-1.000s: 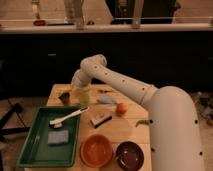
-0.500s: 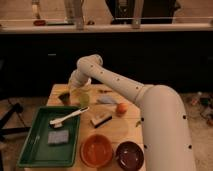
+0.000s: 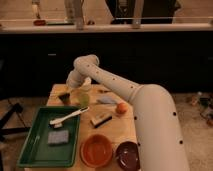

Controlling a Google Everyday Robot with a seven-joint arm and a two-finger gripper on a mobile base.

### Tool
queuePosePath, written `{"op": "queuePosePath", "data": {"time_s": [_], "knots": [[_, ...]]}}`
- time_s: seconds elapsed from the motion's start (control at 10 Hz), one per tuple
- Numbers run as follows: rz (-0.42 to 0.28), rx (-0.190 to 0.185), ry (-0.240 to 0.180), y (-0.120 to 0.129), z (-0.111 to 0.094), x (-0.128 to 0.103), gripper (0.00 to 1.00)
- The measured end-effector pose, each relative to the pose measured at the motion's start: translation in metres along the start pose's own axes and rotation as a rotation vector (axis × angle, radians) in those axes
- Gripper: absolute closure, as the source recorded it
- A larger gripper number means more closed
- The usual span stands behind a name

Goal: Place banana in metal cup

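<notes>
A smooth white arm [image 3: 125, 92] with a rounded elbow reaches from the lower right across a pale wooden tabletop [image 3: 127, 132] to its far left corner, where the gripper [image 3: 72, 89] hangs low, just above a small dark grey cup [image 3: 64, 97] with a round rim; whether it holds anything cannot be told. The banana cannot be picked out. Just right of the dark cup stands a light green translucent cup [image 3: 82, 99], and behind it a pale whitish cup [image 3: 86, 86] is partly hidden by the arm. A flat greyish piece [image 3: 106, 101] lies near the middle of the tabletop, with a round orange fruit [image 3: 121, 108] just beside it to the right. A block-shaped scrubbing brush [image 3: 101, 119] with a light top sits toward the centre. On the left a rectangular green tray [image 3: 30, 152] with raised walls carries a white long-handled brush [image 3: 67, 118], laid slantwise, and a grey-blue rectangular sponge [image 3: 58, 137]. At the near edge sit two glossy round bowls, one orange [image 3: 97, 151] and one dark maroon [image 3: 127, 155], side by side.
</notes>
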Motion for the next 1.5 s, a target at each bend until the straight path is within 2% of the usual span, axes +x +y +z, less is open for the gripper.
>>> {"op": "queuePosePath", "data": {"time_s": [0.5, 0.6, 0.8, 1.3, 1.4, 1.5], "knots": [[-0.008, -0.039, -0.007, 0.001, 0.017, 0.002, 1.0], [-0.01, -0.039, -0.008, 0.001, 0.017, 0.0, 0.97], [-0.008, -0.039, -0.007, 0.001, 0.017, 0.002, 0.81], [-0.008, -0.039, -0.007, 0.001, 0.017, 0.001, 0.28], [-0.008, -0.039, -0.007, 0.001, 0.017, 0.002, 0.22], [-0.008, -0.039, -0.006, 0.001, 0.017, 0.002, 0.2]]}}
